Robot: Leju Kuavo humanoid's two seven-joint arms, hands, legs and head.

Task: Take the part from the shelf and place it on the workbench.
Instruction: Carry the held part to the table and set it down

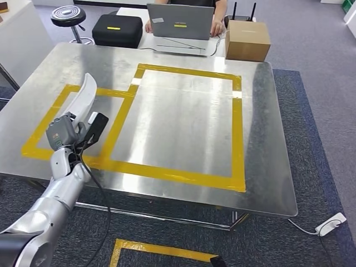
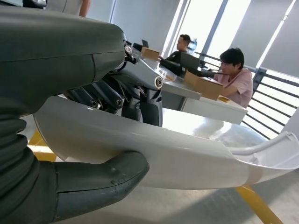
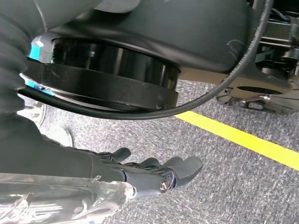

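Note:
A long, curved white part [image 1: 84, 95] is held by my left hand [image 1: 69, 133] over the near left of the metal workbench [image 1: 176, 117], above the smaller yellow-taped box. In the left wrist view the thumb [image 2: 102, 184] lies under the white part [image 2: 183, 156] and the dark fingers [image 2: 105, 95] wrap over it; the part hangs just above the tabletop. My right hand [image 3: 155, 172] hangs beside my body over grey carpet, fingers held loosely together, nothing in them.
Yellow tape [image 1: 237, 128] marks a large and a small rectangle on the workbench. Behind it stand a cardboard box [image 1: 247, 40], a laptop [image 1: 180, 22] with a person's hands at it, a black case [image 1: 117, 30] and a stool [image 1: 68, 15]. People sit at desks beyond.

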